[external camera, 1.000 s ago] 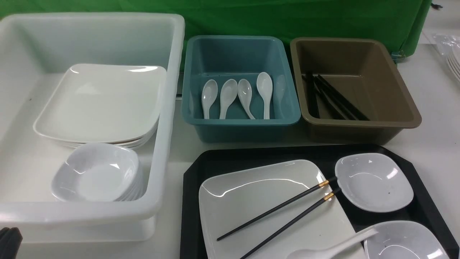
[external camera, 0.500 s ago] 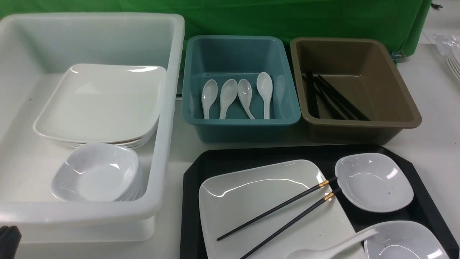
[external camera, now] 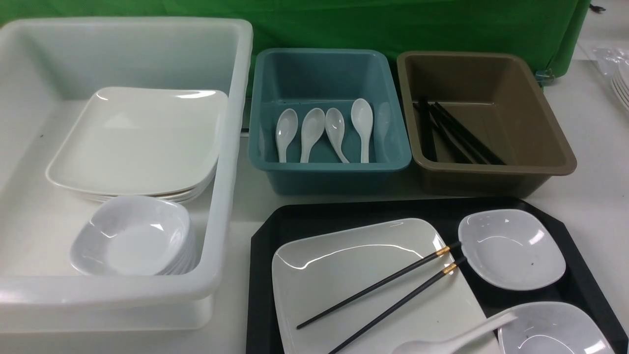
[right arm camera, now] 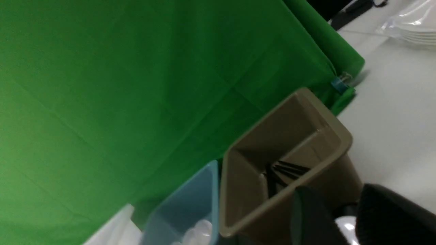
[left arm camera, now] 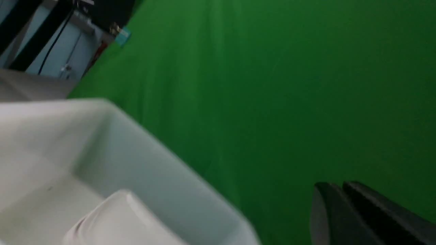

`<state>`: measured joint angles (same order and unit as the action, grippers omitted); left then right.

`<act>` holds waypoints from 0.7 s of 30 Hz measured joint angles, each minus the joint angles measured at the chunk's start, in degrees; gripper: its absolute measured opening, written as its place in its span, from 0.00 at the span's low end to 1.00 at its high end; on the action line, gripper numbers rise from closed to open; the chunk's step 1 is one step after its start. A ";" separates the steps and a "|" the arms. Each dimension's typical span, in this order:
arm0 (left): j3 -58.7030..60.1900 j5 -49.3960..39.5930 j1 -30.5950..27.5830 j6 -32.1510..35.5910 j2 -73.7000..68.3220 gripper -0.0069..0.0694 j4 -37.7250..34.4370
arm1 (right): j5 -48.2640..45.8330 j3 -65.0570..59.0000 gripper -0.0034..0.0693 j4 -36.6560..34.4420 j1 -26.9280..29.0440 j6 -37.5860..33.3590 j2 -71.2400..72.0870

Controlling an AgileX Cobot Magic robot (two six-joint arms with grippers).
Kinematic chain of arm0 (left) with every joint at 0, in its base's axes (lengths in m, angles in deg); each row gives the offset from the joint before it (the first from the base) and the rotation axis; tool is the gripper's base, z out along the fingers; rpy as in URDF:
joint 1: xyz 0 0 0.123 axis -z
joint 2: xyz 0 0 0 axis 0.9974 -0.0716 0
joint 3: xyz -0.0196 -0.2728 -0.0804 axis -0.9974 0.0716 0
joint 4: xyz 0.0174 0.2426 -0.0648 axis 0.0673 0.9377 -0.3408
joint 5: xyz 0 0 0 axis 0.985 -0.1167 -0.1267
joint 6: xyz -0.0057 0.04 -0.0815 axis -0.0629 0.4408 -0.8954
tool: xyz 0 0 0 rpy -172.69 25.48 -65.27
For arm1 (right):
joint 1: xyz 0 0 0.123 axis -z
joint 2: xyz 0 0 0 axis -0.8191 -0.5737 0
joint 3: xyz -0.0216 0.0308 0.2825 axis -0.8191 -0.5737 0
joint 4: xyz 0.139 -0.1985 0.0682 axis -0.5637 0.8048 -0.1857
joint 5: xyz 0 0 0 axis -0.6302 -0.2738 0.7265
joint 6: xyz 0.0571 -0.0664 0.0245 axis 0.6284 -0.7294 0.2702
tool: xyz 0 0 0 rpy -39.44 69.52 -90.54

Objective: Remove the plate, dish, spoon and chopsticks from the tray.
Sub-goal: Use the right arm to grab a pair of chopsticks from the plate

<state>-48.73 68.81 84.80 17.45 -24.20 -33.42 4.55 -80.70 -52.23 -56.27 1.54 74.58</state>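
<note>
The black tray [external camera: 265, 246] sits at the front right. On it lies the large white square plate [external camera: 344, 275] with the two black chopsticks [external camera: 383, 290] slanting across it. A small white dish [external camera: 511, 248] stands to the plate's right and a second dish [external camera: 555, 329] nearer the front. The white spoon [external camera: 457, 339] lies at the front edge, with its handle on that second dish. Neither gripper shows in the front view. My left gripper [left arm camera: 335, 185] is shut and empty, in the air by the white bin. My right gripper [right arm camera: 335, 194] is open and empty, near the brown bin.
A big white bin [external camera: 231, 147] at the left holds stacked plates [external camera: 137, 142] and bowls [external camera: 132, 236]. A teal bin [external camera: 329, 167] holds several spoons. A brown bin [external camera: 491, 169] holds black chopsticks. A green cloth [external camera: 344, 24] hangs behind. More plates [external camera: 621, 83] stand far right.
The dark tip of my left gripper at the front view's bottom left corner has risen out of view. Nothing on the tray has moved.
</note>
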 joint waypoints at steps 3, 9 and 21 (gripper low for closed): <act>-3.42 2.03 0.00 -10.98 0.03 0.11 6.50 | 1.57 0.00 0.38 -0.22 0.00 0.00 0.00; -28.29 -27.31 0.00 -25.19 -8.84 0.11 27.86 | -0.77 4.57 0.29 2.98 -1.90 2.41 -0.20; -54.80 -85.03 0.00 19.14 -46.99 0.11 8.73 | -55.69 47.83 0.08 10.35 -22.01 -22.73 -31.30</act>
<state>-103.52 -16.22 84.80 36.59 -71.20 -24.69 -51.14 -32.87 -41.88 -78.28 -21.19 43.28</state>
